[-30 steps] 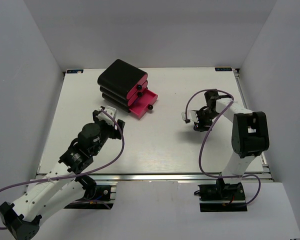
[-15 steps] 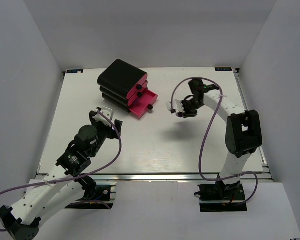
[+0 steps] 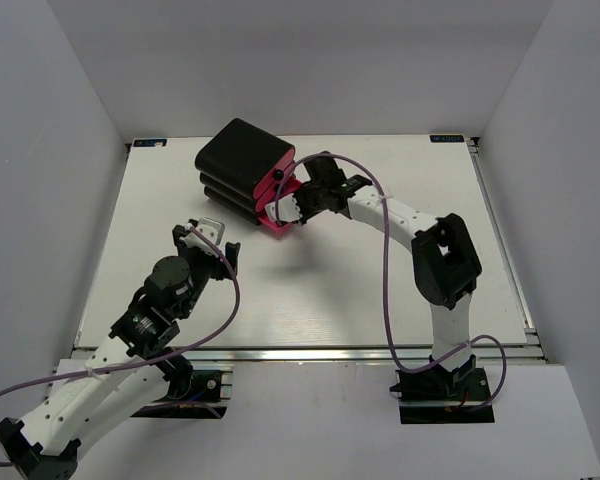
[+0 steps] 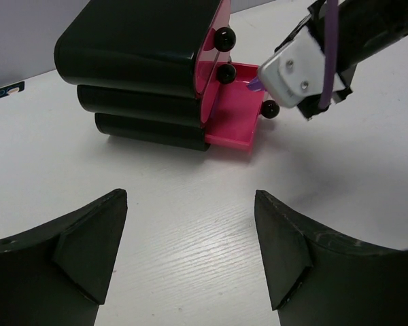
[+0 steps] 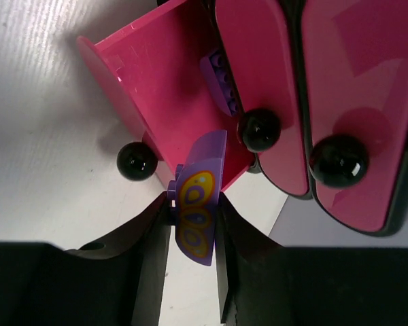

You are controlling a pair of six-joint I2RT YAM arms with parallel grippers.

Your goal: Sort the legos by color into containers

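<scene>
Sitting in pulled-out drawer (image 5: 170, 88), purple lego (image 5: 219, 81), printed lego (image 5: 198, 176) in right gripper (image 5: 193, 207)

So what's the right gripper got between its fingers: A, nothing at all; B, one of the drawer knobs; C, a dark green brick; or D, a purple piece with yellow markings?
D: the right wrist view shows the right gripper pinching a purple piece with yellow markings, close to the open drawer.
</scene>
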